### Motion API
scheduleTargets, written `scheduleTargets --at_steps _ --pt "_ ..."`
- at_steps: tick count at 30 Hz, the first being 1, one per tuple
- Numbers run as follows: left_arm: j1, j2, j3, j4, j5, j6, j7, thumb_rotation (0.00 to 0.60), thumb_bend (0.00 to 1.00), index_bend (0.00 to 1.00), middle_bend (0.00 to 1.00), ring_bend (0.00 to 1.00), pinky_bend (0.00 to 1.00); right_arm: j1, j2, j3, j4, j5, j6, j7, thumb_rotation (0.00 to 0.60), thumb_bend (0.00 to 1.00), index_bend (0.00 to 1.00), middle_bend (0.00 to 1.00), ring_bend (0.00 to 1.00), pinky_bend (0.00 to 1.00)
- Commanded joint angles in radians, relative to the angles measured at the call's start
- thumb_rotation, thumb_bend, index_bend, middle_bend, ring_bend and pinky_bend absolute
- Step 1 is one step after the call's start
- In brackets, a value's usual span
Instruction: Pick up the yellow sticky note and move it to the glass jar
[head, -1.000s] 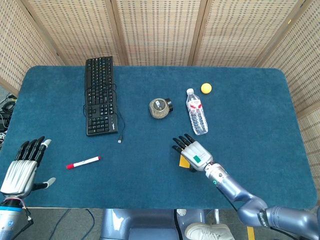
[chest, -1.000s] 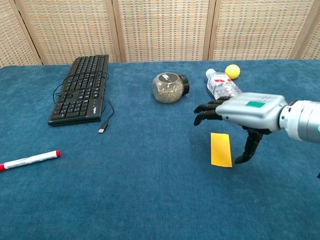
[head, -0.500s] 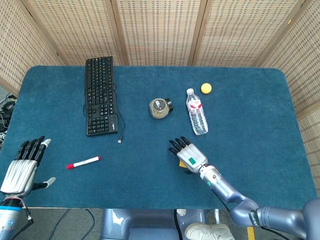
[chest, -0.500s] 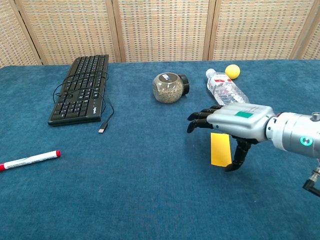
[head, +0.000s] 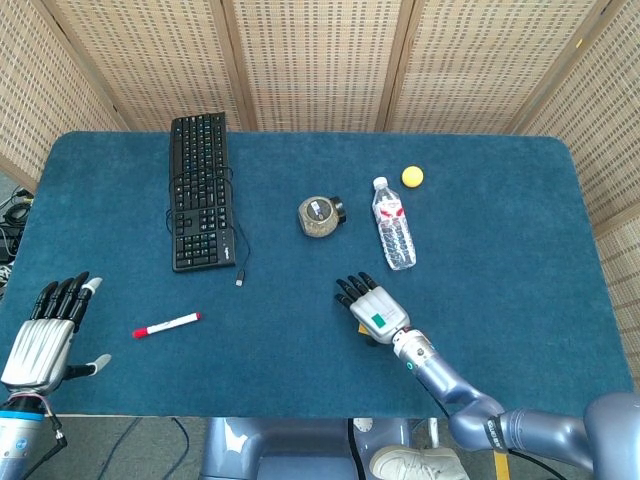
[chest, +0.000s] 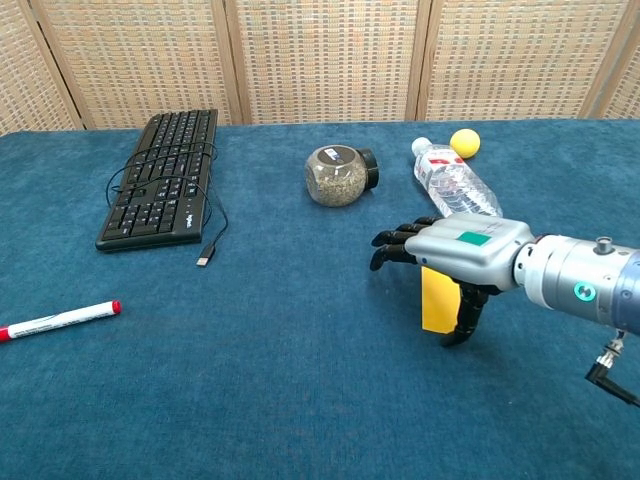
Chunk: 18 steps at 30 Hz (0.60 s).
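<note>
Tabletop (head: 520, 300) covered in dark blue cloth fills both views, with woven screens behind it. Just right of centre in the chest view, the right robot hand (chest: 455, 250) hovers palm down over the yellow sticky note (chest: 437, 300), which lies flat on the cloth; the fingers (chest: 395, 240) reach out to the left and the thumb points down at the note's right edge, though whether it touches cannot be told. This robot hand is spread and grips nothing. From the head view the note is almost wholly hidden beneath it. The glass jar (chest: 338, 175) lies on its side in the upper middle, well apart from the note. A plastic water bottle (chest: 455, 183) and a yellow ball (chest: 464, 142) lie to its right. A black keyboard (head: 201, 190) sits upper left, a red marker (head: 167, 325) lower left. The left robot hand (head: 45, 335) hovers at the lower left corner, fingers apart, empty.
</note>
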Motion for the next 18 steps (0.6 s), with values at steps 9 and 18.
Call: scheduleTargets --at_steps 9,18 --pt "-0.002 0.000 0.004 0.000 0.002 -0.001 0.001 0.600 0.00 0.00 0.00 0.00 0.00 0.008 0.004 0.001 0.019 0.043 0.019 -0.038 0.600 0.12 0.15 0.00 0.00 0.00" --pt "-0.002 0.000 0.006 -0.002 0.005 0.003 0.001 0.600 0.00 0.00 0.00 0.00 0.00 -0.009 0.052 0.026 -0.033 -0.015 0.118 0.016 0.600 0.34 0.15 0.00 0.00 0.00"
